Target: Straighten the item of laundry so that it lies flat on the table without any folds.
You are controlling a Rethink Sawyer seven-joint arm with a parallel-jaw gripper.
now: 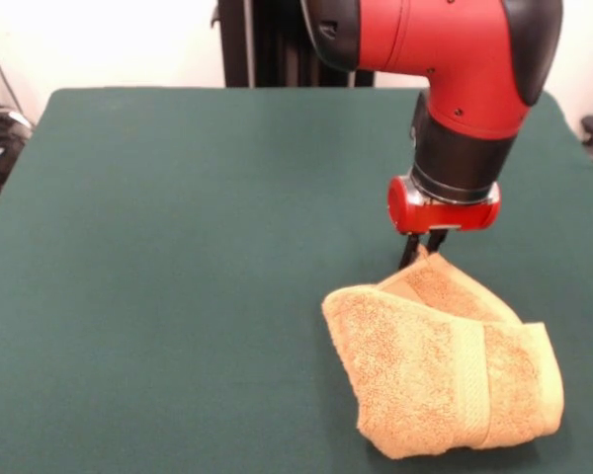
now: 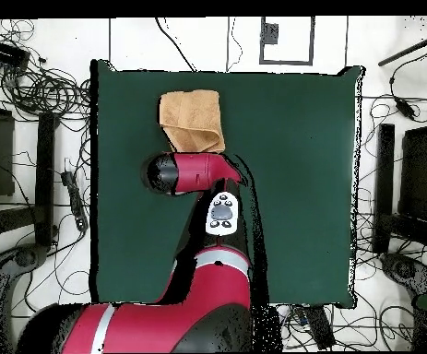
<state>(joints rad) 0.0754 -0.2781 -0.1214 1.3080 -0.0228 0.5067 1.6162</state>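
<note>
A: Position of the golden-orange terry towel (image 1: 445, 370)?

B: Front view: lying on the dark green table (image 1: 178, 276), toward the near right part of the surface. Overhead view: towel (image 2: 192, 120) close to the table's (image 2: 300, 184) far edge, left of centre.

A: Condition of the cloth?

B: Folded over on itself, not flat. A rounded doubled edge along the left and bottom, a woven band running down the right portion, and one corner drawn up into a peak at the far side.

A: Gripper?

B: Gripper (image 1: 422, 249) directly above that raised corner, below the red wrist collar of the arm (image 1: 455, 59). Two dark fingers close together, pinching the peak of the towel between them. Hidden under the arm (image 2: 194, 173) in the overhead view.

A: Surroundings?

B: Cables on the floor around the table in the overhead view.
</note>
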